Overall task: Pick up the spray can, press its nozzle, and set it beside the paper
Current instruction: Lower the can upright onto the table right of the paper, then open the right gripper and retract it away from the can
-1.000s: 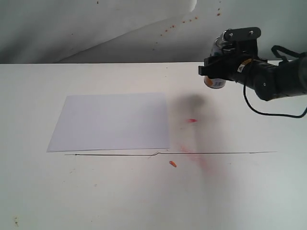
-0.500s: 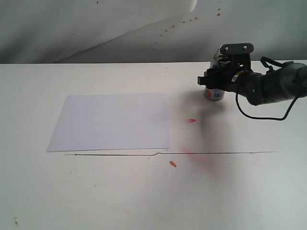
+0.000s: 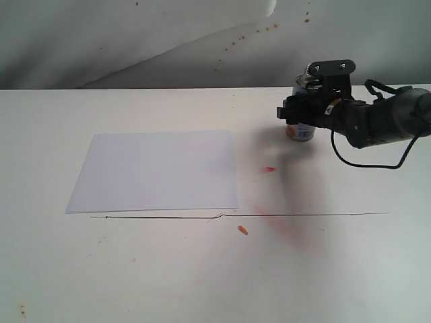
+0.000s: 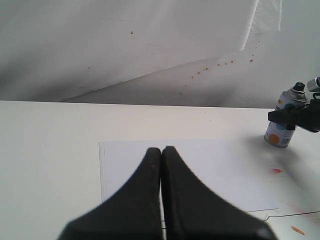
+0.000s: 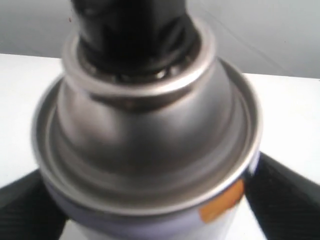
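Lowered from mid-air onto the white tabletop [image 3: 202, 269]: small cylindrical dotted spray can [image 3: 301, 132], near the flat white paper [image 3: 158, 171], not touching. Still clamped by black right gripper [image 3: 301, 111]. Closed, empty: left gripper [image 4: 161, 160]. Release outstanding.

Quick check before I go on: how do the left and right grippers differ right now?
The left gripper is shut with nothing between its fingers; the right gripper is shut on the spray can. The left gripper faces the paper; the right gripper sits off the paper's right edge in the exterior view, apart from it. Both have black fingers.
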{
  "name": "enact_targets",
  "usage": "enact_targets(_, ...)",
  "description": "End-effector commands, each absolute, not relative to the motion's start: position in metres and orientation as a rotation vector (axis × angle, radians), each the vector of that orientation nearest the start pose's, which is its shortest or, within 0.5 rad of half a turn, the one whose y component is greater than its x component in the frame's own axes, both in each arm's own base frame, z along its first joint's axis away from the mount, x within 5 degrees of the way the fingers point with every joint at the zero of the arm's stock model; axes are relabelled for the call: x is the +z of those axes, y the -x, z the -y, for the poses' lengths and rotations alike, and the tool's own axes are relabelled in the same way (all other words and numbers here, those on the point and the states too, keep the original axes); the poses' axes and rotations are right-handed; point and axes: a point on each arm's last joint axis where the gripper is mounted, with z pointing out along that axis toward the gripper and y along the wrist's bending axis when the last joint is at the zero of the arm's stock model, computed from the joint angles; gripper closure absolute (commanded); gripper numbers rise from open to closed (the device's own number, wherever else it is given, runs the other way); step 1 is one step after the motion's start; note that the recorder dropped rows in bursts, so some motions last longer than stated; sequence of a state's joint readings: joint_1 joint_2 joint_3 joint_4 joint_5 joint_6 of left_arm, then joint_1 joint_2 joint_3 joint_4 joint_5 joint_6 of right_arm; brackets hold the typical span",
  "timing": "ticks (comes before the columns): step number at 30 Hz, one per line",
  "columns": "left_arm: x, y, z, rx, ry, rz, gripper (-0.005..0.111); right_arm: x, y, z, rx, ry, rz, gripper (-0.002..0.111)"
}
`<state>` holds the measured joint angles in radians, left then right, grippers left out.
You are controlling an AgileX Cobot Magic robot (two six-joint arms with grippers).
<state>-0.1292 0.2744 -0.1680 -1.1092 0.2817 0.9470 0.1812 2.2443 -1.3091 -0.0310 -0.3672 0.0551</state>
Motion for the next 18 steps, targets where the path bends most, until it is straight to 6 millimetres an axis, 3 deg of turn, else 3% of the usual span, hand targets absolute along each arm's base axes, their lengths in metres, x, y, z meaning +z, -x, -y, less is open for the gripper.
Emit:
enact_targets(1, 0.24, -0.072, 0.033, -0.413, -0.187, -1.721, 0.107, 0.109, -0.464, -0.084, 0.142, 0.16, -2.031, 0.006)
enact_targets(5, 0.24, -0.072, 0.033, -0.413, -0.187, -1.721, 0.107, 0.116, -0.462, -0.087, 0.127, 0.229, -2.038, 0.003)
enact_targets(7, 0.24, -0.072, 0.033, -0.413, -0.187, -1.721, 0.107, 0.145, -0.46, -0.087, 0.114, 0.273, -1.986, 0.003)
enact_targets(8, 0.24, -0.072, 0.033, -0.413, -0.187, -1.721, 0.107, 0.179, -0.457, -0.087, 0.11, 0.271, -1.92, 0.003)
enact_targets(9, 0.24, -0.072, 0.033, -0.413, -0.187, -1.721, 0.107, 0.199, -0.454, -0.086, 0.11, 0.266, -1.878, 0.003)
enact_targets(10, 0.24, -0.072, 0.033, -0.415, -0.185, -1.722, 0.107, 0.237, -0.447, -0.085, 0.112, 0.257, -1.797, 0.003)
enact_targets(11, 0.24, -0.072, 0.033, -0.415, -0.185, -1.722, 0.107, 0.257, -0.441, -0.084, 0.11, 0.253, -1.764, 0.003)
enact_targets(12, 0.24, -0.073, 0.032, -0.409, -0.179, -1.718, 0.107, 0.291, -0.427, -0.083, 0.109, 0.249, -1.721, 0.003)
enact_targets(13, 0.24, -0.073, 0.031, -0.403, -0.173, -1.714, 0.107, 0.309, -0.418, -0.082, 0.109, 0.245, -1.698, 0.003)
enact_targets(14, 0.241, -0.073, 0.031, -0.398, -0.168, -1.712, 0.107, 0.341, -0.4, -0.079, 0.118, 0.226, -1.663, 0.004)
enact_targets(16, 0.241, -0.073, 0.031, -0.398, -0.168, -1.712, 0.107, 0.378, -0.372, -0.073, 0.155, 0.161, -1.662, 0.017)
enact_targets(18, 0.241, -0.073, 0.031, -0.398, -0.168, -1.712, 0.107, 0.404, -0.341, -0.065, 0.159, 0.12, -1.721, 0.047)
